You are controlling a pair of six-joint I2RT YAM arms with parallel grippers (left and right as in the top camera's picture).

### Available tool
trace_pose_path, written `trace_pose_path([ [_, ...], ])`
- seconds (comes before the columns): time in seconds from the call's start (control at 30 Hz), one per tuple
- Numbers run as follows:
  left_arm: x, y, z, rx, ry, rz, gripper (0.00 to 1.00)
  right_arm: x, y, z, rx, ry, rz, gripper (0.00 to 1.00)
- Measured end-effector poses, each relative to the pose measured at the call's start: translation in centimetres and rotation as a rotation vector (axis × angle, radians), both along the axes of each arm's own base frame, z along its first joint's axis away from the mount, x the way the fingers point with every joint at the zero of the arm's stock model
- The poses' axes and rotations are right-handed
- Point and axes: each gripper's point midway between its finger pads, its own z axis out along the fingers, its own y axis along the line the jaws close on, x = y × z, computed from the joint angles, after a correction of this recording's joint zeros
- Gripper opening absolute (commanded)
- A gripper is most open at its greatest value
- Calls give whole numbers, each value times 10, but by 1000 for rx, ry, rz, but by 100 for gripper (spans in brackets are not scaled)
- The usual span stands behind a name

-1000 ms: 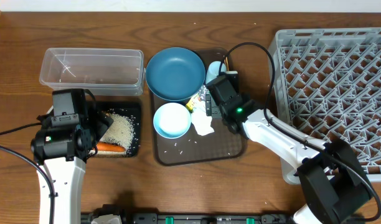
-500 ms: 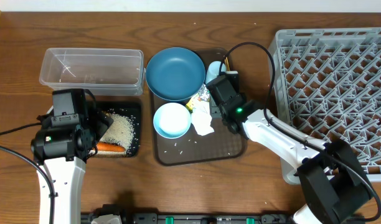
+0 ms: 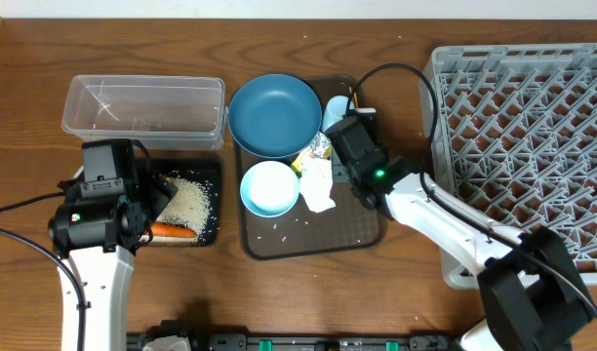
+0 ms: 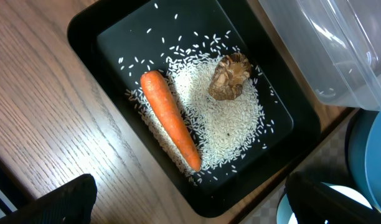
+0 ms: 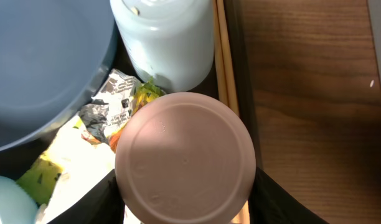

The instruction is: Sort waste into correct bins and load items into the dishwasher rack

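In black tray (image 4: 109, 46), carrot (image 4: 170, 127), rice (image 4: 231, 124), brown lump (image 4: 230, 76) at 2 o'clock, L wrist only, L gripper (image 4: 193, 205) apart, R gripper (image 5: 184, 193) hugs pink cup (image 5: 185, 152).

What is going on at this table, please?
Two robot arms are sorting a meal's leftovers. The left gripper hangs open over the black tray, which holds a carrot, rice and a brown lump. The right gripper brackets a pink cup at the brown tray. Nothing shows in the rack.
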Motion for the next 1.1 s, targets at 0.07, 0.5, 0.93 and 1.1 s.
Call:
trace_pose_path([
  [0.07, 0, 0, 0, 0, 0, 0, 98, 0, 0, 3, 3, -3, 0, 40],
  [0.5, 0, 0, 0, 0, 0, 0, 98, -11, -8, 49, 37, -62, 8, 38],
  [0.93, 0, 0, 0, 0, 0, 0, 98, -19, -14, 90, 72, -134, 27, 76],
  [1.1, 0, 0, 0, 0, 0, 0, 98, -19, -12, 78, 59, -105, 33, 77],
])
